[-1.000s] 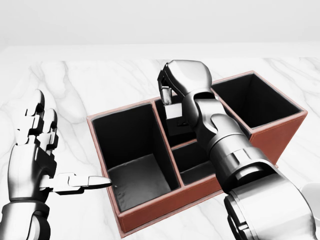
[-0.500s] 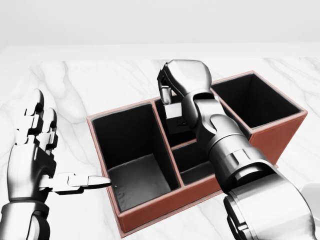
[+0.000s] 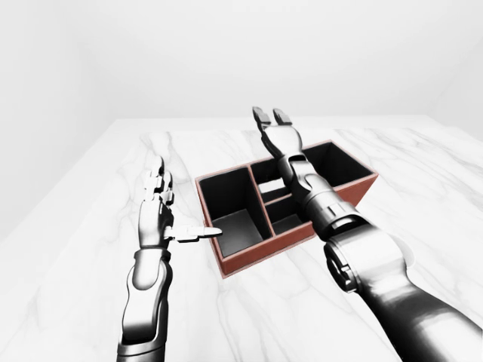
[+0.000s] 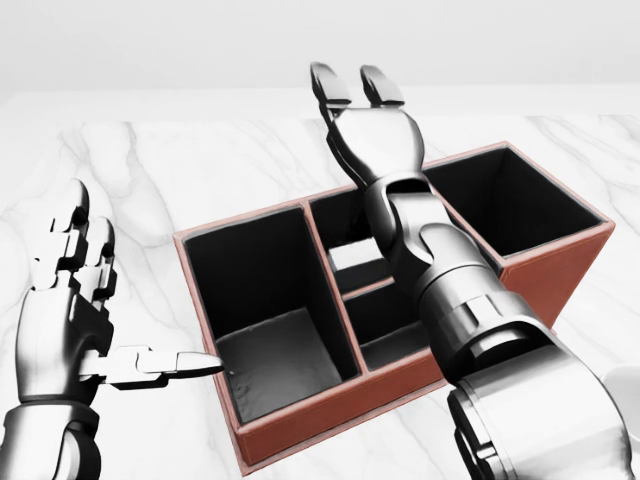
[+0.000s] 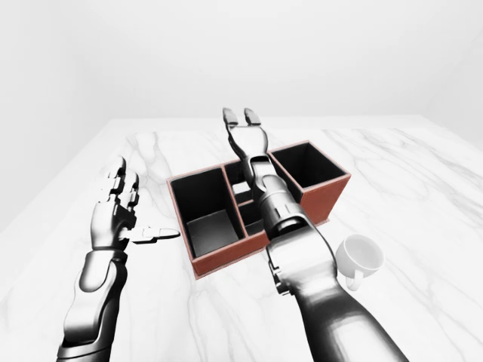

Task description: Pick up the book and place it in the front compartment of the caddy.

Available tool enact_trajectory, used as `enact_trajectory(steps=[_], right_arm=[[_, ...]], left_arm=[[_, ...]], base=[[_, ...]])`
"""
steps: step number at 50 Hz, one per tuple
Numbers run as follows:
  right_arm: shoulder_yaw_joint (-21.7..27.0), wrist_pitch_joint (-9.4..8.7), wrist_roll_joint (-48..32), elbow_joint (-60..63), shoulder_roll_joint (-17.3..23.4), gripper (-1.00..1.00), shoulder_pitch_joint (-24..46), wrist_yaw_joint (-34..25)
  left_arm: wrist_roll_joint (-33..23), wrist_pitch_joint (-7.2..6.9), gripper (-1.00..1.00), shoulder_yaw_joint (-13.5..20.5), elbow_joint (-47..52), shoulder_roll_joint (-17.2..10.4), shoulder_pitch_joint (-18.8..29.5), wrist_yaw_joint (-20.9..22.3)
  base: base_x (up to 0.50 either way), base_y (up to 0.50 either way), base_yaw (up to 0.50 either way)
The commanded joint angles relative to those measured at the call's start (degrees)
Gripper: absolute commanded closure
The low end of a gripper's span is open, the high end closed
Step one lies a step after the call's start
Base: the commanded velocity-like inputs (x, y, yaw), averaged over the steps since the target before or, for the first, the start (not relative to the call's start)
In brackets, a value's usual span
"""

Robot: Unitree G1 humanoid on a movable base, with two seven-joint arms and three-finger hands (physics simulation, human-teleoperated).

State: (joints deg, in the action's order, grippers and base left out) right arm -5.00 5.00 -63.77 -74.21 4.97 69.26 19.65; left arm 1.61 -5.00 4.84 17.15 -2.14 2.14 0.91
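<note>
Surroundings: white mug (image 5: 359,256) on the marble table (image 4: 150,170), just right of the right forearm in the right-eye view.
Caddy (image 4: 300,420): red-brown, four dark compartments.
Book (image 4: 357,257): pale, inside the upper middle compartment, partly behind the right arm.
Right hand (image 4: 355,88): fingers spread, empty, above the caddy.
Left hand (image 4: 75,290): open, empty, left of the caddy.
Change: right hand has released the book and lifted.

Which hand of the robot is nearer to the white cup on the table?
The right. The right hand is raised open above the caddy, up and left of the white cup in the right-eye view. The left hand stands far off, left of the caddy.
</note>
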Motion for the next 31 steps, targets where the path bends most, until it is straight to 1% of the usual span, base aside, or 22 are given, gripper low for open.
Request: enact_trajectory(steps=[1,15,31], right_arm=[[0.07,0.0,-0.12,0.25,0.09,-1.0,0.03,0.51],[0.28,0.0,0.78,1.67,0.21,-1.0,0.2,-0.33],[2.28,0.0,8.53,6.61,1.79,-1.0,0.48,-4.95]], left_arm=[[0.02,0.0,-1.0,-0.09,0.53,0.01,-0.21,0.0],[-0.17,0.0,-1.0,-0.24,0.01,0.09,-0.18,0.01],[-0.15,0.0,-1.0,-0.26,-0.37,0.15,-0.24,-0.03]], base=[[0.0,0.0,0.0],[0.0,0.0,0.0],[0.0,0.0,0.0]])
